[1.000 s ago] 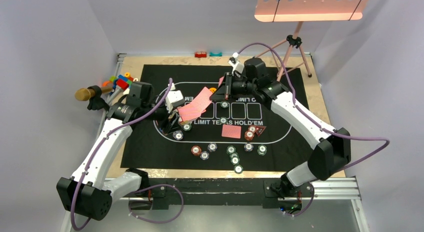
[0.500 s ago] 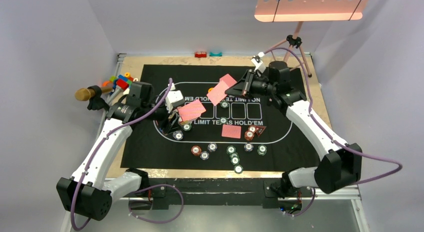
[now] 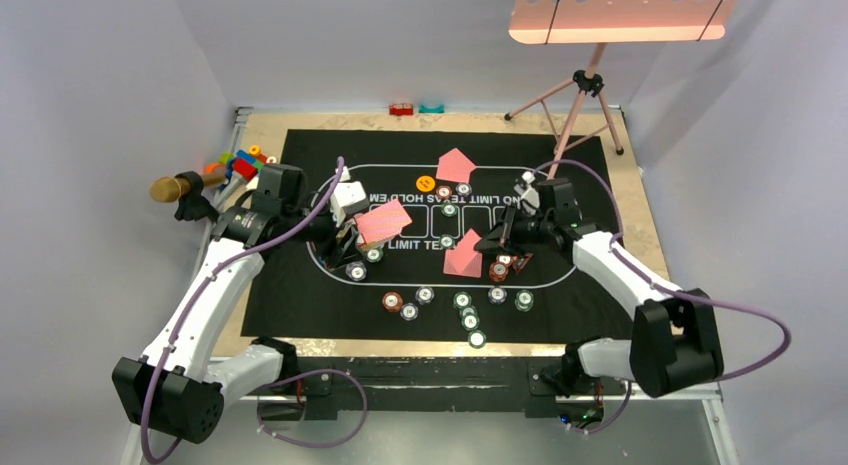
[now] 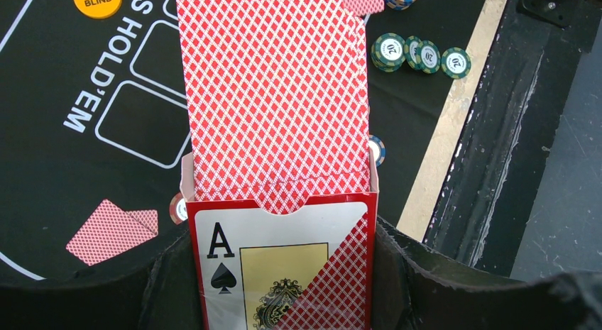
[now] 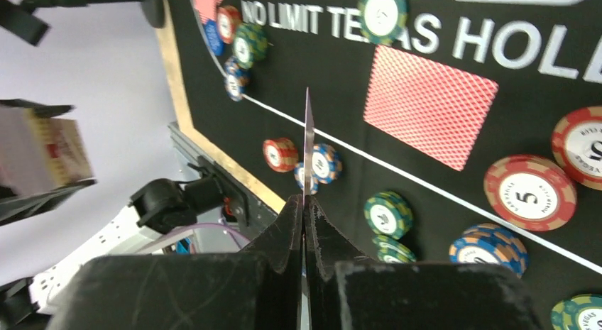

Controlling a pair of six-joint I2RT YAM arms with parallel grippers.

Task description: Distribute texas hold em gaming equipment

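Playing card, one, pinched in right jaws; one loose card flat nearby.

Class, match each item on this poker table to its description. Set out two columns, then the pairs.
1 card box
2 edge-on card
3 BIG BLIND disc
4 microphone

A gold-headed, left of the mat
B orange, flat on the mat
C pinched in the right arm's jaws
D held in the left arm's jaws, cards sticking out

Pairs: 1-D, 2-C, 3-B, 4-A

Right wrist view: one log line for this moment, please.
left claw shut on card box | right claw shut on card, edge-on above mat | another card face-down on mat
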